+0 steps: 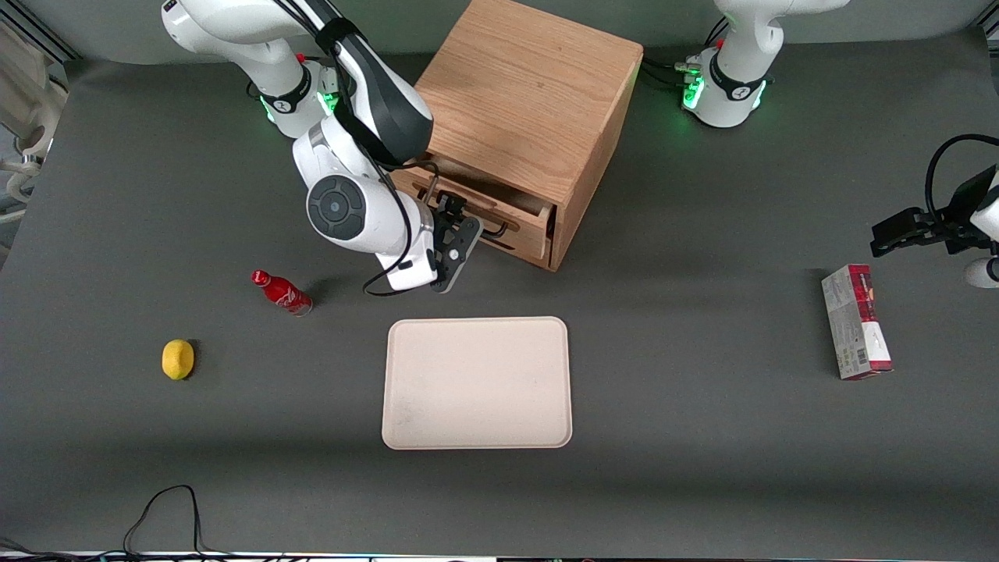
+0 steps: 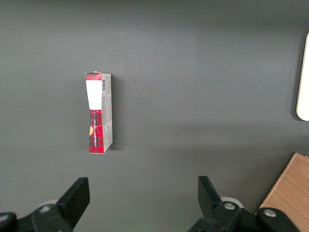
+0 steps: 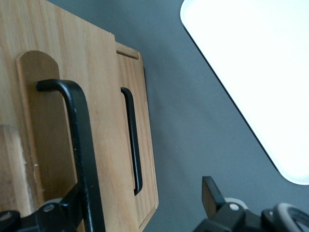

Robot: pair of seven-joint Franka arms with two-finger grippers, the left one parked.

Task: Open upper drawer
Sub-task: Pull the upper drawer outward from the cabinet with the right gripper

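The gripper [image 1: 459, 243] sits right in front of the cabinet [image 1: 531, 109], its fingers spread apart around the black handle [image 3: 79, 154] of the upper drawer [image 1: 499, 204], not yet clamped on it. That drawer is pulled out a little (the lower drawer [image 3: 137, 140] stays flush). A tray [image 1: 477, 382] lies nearer the front camera.

— What's crowding your pincer [image 1: 459, 226]?

— My fingers stand spread around the upper drawer [image 1: 499, 209]'s black handle [image 3: 79, 145]. The drawer sticks out of the oak cabinet [image 1: 531, 117], the lower drawer [image 3: 140, 159] just under it.

— Room toward the camera?

— Bare grey surface [image 1: 687, 468], then the beige tray [image 1: 478, 382]. The red bottle [image 1: 281, 292] and lemon [image 1: 178, 359] lie toward my arm's end, well apart.
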